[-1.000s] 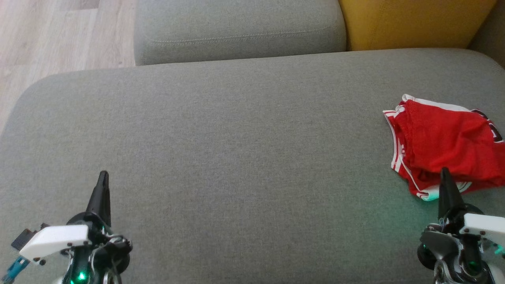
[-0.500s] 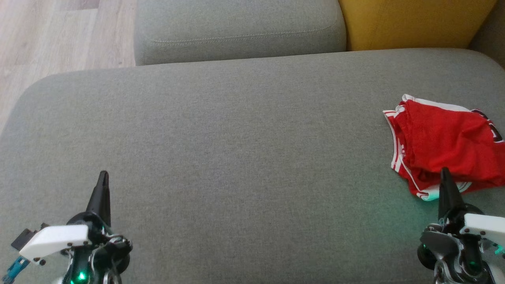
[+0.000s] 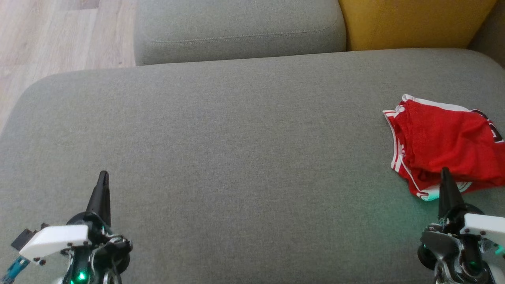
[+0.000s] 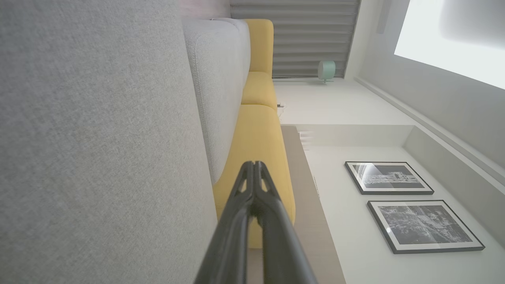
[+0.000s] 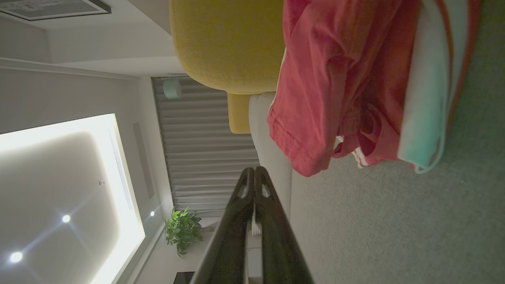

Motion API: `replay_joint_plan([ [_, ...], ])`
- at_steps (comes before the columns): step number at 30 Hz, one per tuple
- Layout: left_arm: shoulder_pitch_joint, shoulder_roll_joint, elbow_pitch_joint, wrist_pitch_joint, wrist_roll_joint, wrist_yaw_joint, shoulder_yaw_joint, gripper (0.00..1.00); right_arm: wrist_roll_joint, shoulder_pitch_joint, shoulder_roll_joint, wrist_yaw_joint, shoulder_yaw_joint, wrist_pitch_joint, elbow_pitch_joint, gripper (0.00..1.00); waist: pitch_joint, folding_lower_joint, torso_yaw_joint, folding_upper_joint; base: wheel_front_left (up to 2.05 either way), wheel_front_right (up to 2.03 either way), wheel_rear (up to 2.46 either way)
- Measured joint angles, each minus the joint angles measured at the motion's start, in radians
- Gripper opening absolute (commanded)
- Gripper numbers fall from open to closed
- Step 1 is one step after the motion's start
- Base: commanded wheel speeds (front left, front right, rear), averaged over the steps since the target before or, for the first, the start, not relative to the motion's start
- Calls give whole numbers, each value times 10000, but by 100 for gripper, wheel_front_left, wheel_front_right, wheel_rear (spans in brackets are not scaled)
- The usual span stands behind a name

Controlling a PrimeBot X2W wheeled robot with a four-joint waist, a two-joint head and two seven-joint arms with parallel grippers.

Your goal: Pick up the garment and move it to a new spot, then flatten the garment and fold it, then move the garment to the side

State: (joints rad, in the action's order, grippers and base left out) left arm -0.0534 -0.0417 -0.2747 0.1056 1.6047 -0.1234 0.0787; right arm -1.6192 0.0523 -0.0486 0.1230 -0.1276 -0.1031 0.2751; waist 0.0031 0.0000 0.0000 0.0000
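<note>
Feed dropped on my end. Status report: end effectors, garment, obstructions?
Both shut, empty: left end effector over grey sofa cushion, right end effector by near edge of red white-trimmed garment. Garment rumpled, cushion's right side. Nothing in the way.

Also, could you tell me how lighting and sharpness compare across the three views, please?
Head view: even daylight, sharp; a green glow tints the sofa cushion and the garment's white hem near the right gripper. Left wrist view: pale, hazy, the lit ceiling panel blown out. Right wrist view: darker, the garment close and slightly soft, the same panel glaring at lower left.
</note>
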Motion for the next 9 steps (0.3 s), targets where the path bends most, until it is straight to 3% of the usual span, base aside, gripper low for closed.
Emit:
replay_joint_plan([
  [9,0,0,0,-2,0,0,0,0,0,0,2,0,-8,-2,2,0,0,0,0,0,0,0,0],
])
